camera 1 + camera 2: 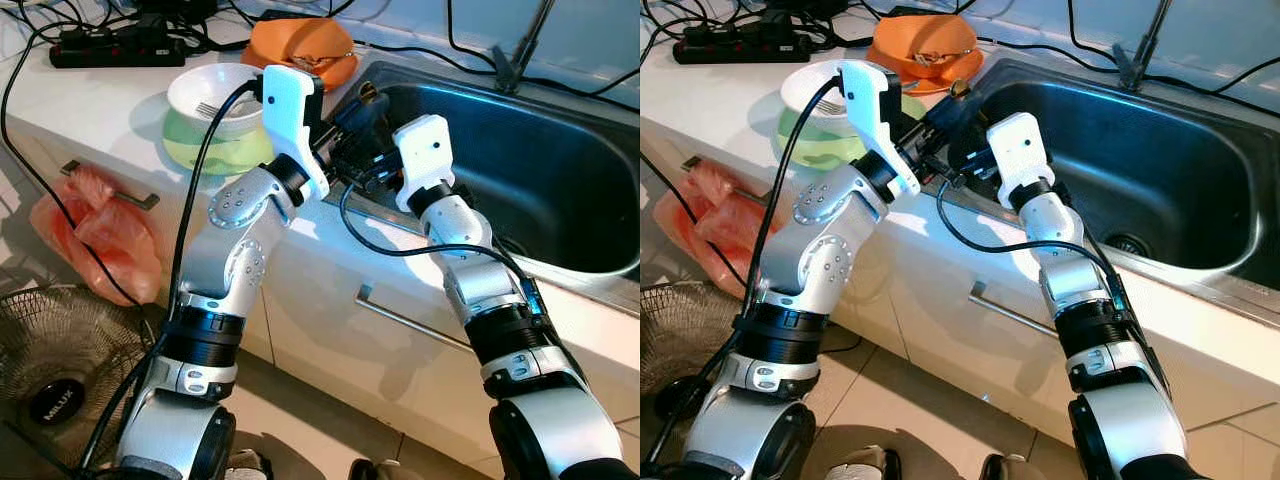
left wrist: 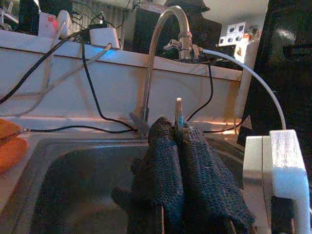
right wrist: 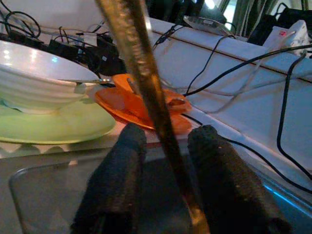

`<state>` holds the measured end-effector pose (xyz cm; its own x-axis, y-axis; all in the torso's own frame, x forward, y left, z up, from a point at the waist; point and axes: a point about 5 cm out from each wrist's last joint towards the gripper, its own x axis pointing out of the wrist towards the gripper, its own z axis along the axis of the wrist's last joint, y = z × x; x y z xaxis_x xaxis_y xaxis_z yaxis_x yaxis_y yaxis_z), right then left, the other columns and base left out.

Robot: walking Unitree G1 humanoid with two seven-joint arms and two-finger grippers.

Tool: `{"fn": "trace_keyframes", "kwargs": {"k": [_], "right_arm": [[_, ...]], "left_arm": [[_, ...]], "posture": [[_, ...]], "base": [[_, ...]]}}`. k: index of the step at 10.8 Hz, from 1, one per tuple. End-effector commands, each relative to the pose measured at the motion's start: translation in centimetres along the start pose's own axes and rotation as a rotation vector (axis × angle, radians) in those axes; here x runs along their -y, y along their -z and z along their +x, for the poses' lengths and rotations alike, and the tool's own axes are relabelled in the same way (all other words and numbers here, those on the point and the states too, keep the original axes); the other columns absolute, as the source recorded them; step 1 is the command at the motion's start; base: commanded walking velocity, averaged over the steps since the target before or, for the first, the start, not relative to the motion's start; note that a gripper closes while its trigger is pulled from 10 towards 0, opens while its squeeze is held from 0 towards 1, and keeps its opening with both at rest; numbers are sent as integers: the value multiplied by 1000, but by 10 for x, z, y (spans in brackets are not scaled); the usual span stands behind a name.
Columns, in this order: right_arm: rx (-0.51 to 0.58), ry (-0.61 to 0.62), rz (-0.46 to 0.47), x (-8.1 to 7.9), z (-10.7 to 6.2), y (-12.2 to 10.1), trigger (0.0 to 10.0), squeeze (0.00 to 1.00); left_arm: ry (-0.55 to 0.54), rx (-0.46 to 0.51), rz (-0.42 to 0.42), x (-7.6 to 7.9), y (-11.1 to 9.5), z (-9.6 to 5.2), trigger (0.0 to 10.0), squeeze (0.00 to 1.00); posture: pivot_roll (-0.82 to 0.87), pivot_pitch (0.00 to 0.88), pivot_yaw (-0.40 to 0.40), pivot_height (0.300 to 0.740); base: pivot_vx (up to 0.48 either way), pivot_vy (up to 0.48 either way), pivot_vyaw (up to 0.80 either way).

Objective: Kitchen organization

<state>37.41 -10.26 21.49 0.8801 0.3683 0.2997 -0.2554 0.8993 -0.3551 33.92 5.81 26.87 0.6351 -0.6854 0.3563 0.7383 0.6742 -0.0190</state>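
Brass-coloured stick (image 3: 146,92) (maybe a chopstick) is clamped in the left gripper (image 2: 178,139) over the sink's rim (image 1: 375,72); the right gripper (image 3: 168,161) stands open around it. A careless handover could drop it.

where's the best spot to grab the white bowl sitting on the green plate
Probably the white bowl is best pinched at its near rim from above: it sits upright and open on the green plate. Avoid the side where the fork lies inside. The flaring wall seems too wide for a pincer to span.
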Motion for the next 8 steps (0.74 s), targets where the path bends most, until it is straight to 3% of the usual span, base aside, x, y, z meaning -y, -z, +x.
{"fn": "trace_keyframes", "kwargs": {"k": [1, 8], "right_arm": [[16, 19, -4, 7, 3, -6, 0, 0], [29, 29, 6, 8, 3, -7, 0, 0]], "left_arm": [[20, 5, 6, 2, -2, 1, 10000, 0], [10, -9, 15, 0, 0, -1, 10000, 0]], "posture": [[76, 96, 10, 740], [81, 81, 14, 740]], "base": [[0, 0, 0], [0, 0, 0]]}}
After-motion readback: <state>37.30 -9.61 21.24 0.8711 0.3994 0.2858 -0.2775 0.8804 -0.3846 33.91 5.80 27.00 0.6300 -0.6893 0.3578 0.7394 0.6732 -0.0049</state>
